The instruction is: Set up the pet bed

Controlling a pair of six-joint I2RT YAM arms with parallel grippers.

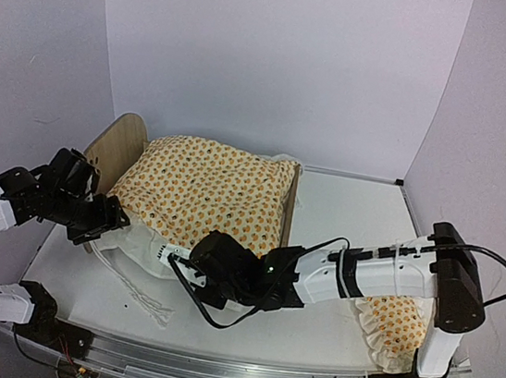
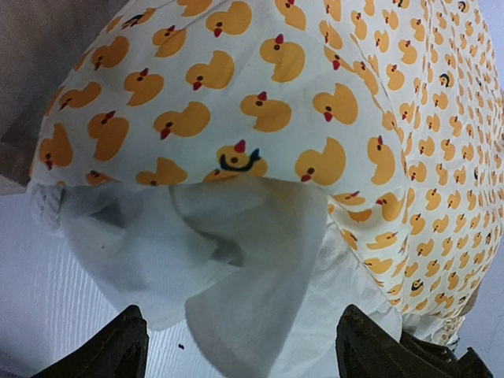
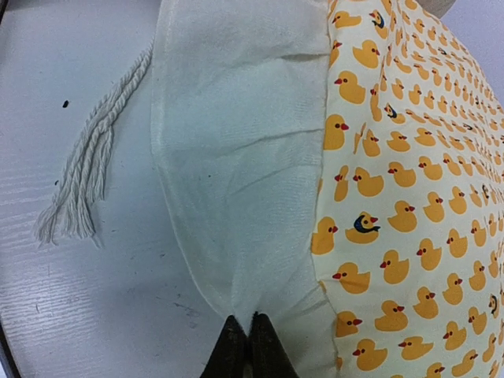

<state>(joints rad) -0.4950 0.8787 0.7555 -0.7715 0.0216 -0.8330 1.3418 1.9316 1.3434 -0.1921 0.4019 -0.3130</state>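
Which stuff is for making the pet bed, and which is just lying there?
For the job: pet bed, duck quilt pinched by the right gripper, probably the ruffled pillow.
Lying about: white tasselled cord.

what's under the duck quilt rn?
The pet bed: only its wood end boards stick out past the quilt. Whatever lies between them is covered, so can't tell.

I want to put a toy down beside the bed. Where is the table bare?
The table is bare at the back right, between the pet bed and the wall. The near middle is crowded: the right gripper pinches the quilt ruffle there, beside a white cord; the pillow fills the near right.
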